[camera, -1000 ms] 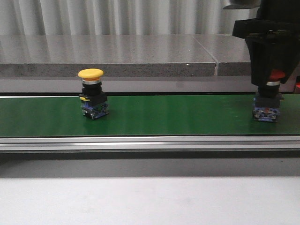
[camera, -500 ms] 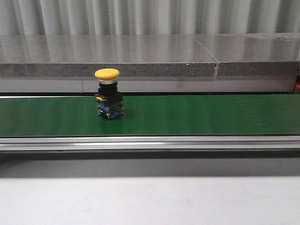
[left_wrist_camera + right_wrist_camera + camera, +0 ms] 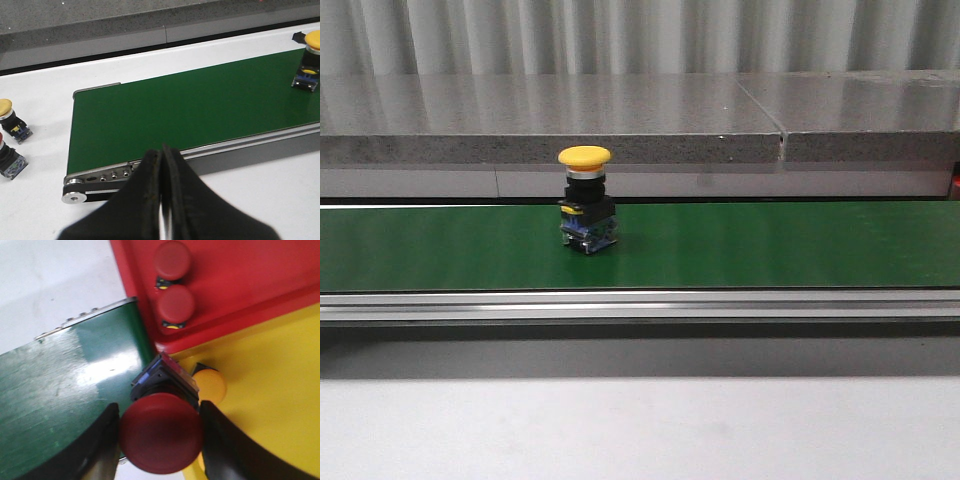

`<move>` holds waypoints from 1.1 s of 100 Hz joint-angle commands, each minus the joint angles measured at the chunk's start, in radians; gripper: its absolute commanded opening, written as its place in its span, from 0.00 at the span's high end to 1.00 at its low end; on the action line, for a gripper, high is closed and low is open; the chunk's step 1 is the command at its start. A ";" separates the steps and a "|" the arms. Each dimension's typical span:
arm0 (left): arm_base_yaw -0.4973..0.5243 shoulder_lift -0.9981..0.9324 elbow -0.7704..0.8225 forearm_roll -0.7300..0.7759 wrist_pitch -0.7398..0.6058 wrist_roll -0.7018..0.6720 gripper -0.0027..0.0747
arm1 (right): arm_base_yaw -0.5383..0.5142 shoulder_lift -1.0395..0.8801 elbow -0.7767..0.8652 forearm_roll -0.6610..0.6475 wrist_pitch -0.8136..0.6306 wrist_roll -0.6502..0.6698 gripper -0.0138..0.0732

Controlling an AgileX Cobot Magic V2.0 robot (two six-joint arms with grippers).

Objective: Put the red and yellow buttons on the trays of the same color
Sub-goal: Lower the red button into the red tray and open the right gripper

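Note:
A yellow button (image 3: 586, 200) stands upright on the green belt (image 3: 770, 245); the left wrist view shows it (image 3: 309, 64) far along the belt. My right gripper (image 3: 161, 432) is shut on a red button (image 3: 161, 440), held above the belt's end beside the red tray (image 3: 260, 285) and the yellow tray (image 3: 280, 405). Two red buttons (image 3: 174, 281) lie in the red tray and two yellow buttons lie in the yellow tray. My left gripper (image 3: 162, 200) is shut and empty, near the belt's other end. Neither gripper appears in the front view.
Beside the belt's roller end (image 3: 80, 187), on the white table, stand a spare yellow button (image 3: 12, 120) and a spare red button (image 3: 9, 160). A grey stone ledge (image 3: 570, 120) runs behind the belt. An aluminium rail (image 3: 640, 305) edges the belt's front.
The yellow button has ridden the belt to the right. The right gripper and its red button, at the belt's right end a second ago, have left the front view.

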 commanded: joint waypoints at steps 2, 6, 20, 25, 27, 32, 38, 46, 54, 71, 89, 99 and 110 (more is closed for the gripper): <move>-0.004 0.009 -0.025 -0.015 -0.066 0.001 0.99 | -0.055 -0.003 -0.054 -0.006 -0.034 0.017 0.63; -0.004 0.009 -0.025 -0.015 -0.066 0.001 0.99 | -0.073 0.016 -0.071 -0.006 -0.033 0.017 0.63; -0.004 0.009 -0.025 -0.015 -0.066 0.001 0.99 | -0.119 0.089 -0.143 -0.006 -0.042 0.041 0.63; -0.004 0.009 -0.025 -0.015 -0.066 0.001 0.99 | -0.130 0.115 -0.171 -0.006 -0.053 0.051 0.63; -0.004 0.009 -0.025 -0.015 -0.066 0.001 0.99 | -0.134 0.121 -0.182 -0.006 -0.057 0.056 0.63; -0.004 0.009 -0.025 -0.015 -0.066 0.001 0.99 | -0.144 0.145 -0.206 -0.006 -0.068 0.071 0.63; -0.004 0.009 -0.025 -0.015 -0.066 0.001 0.99 | -0.149 0.166 -0.224 -0.006 -0.079 0.083 0.63; -0.004 0.009 -0.025 -0.015 -0.066 0.001 0.99 | -0.151 0.193 -0.227 -0.006 -0.131 0.083 0.63; -0.004 0.009 -0.025 -0.015 -0.066 0.001 0.99 | -0.152 0.216 -0.227 -0.006 -0.172 0.087 0.63; -0.004 0.009 -0.025 -0.015 -0.066 0.001 0.99 | -0.152 0.285 -0.227 -0.005 -0.222 0.087 0.63; -0.004 0.009 -0.025 -0.015 -0.066 0.001 0.99 | -0.152 0.366 -0.227 0.005 -0.263 0.087 0.63; -0.004 0.009 -0.025 -0.015 -0.066 0.001 0.99 | -0.152 0.397 -0.227 0.021 -0.300 0.087 0.63; -0.004 0.009 -0.025 -0.015 -0.066 0.001 0.99 | -0.152 0.435 -0.257 0.044 -0.304 0.087 0.63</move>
